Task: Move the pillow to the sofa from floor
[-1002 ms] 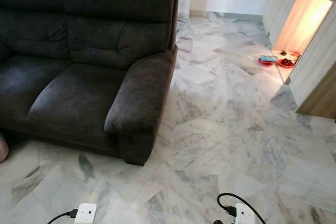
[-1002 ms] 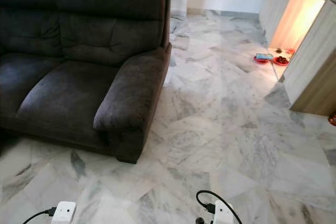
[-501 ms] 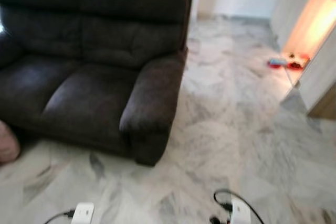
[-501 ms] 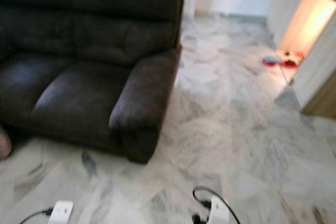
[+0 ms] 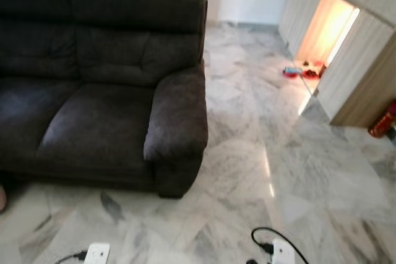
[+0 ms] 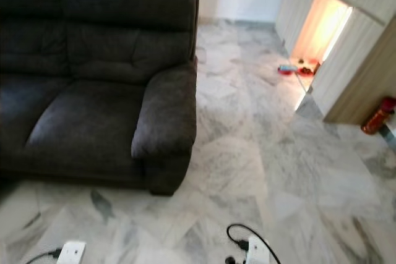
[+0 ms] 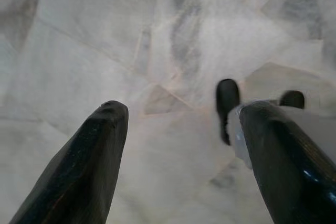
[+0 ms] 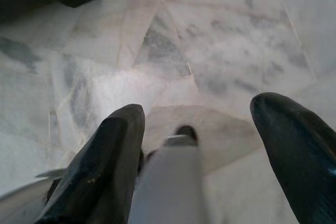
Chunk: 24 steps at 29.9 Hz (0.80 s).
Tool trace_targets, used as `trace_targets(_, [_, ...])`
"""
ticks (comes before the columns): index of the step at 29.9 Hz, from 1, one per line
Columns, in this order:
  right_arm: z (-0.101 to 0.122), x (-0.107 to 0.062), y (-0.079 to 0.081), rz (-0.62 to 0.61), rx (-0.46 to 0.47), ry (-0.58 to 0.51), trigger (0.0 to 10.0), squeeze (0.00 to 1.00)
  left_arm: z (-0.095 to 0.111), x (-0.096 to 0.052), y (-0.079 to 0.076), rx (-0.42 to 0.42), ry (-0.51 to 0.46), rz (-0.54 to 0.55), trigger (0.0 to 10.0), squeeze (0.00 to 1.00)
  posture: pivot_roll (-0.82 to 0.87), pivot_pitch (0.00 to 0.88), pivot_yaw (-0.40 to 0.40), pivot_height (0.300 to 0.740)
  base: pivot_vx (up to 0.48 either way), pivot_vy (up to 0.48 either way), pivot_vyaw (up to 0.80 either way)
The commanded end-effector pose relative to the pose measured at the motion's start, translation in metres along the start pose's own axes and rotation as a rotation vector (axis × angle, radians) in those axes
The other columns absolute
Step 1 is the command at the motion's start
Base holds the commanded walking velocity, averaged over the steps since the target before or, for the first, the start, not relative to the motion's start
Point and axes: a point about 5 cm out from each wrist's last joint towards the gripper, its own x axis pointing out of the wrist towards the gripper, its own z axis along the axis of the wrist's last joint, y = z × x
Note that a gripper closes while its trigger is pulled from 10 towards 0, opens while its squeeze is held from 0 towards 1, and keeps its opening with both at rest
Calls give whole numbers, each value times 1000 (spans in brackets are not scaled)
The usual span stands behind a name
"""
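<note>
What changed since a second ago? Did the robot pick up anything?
Only the robot itself moved: the view swung, so a red fire extinguisher now shows by the wooden wall on the right, and the pinkish thing at the sofa's left foot is almost out of frame. The sofa and the red bowls stayed put. Nothing was picked up: the left gripper and right gripper hang open above the marble floor.

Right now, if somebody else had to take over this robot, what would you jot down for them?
Left claw: open, empty, hanging over the marble floor.
Right claw: open, empty, also over the floor.
Sofa: ahead and to the left, its seat bare.
Pillow: a pinkish sliver on the floor at the sofa's front, at the far left edge of the head view, may be it; too little shows to be sure.
Done: nothing picked up.
Left: turn left, confirm the pillow, grasp it, put it on the sofa.
</note>
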Motion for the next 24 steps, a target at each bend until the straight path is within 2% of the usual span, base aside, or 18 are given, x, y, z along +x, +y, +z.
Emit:
trace_targets(1, [2, 0, 0, -5, 6, -9, 10000, 0, -3, -1, 1, -8, 10, 6, 10000, 0, 4, 0, -44, 740, 0, 480, 0])
trace_targets(24, [1, 0, 0, -2, 7, -8, 10000, 0, -3, -1, 2, -8, 11, 5, 10000, 0, 7, 0, -46, 740, 0, 480, 0])
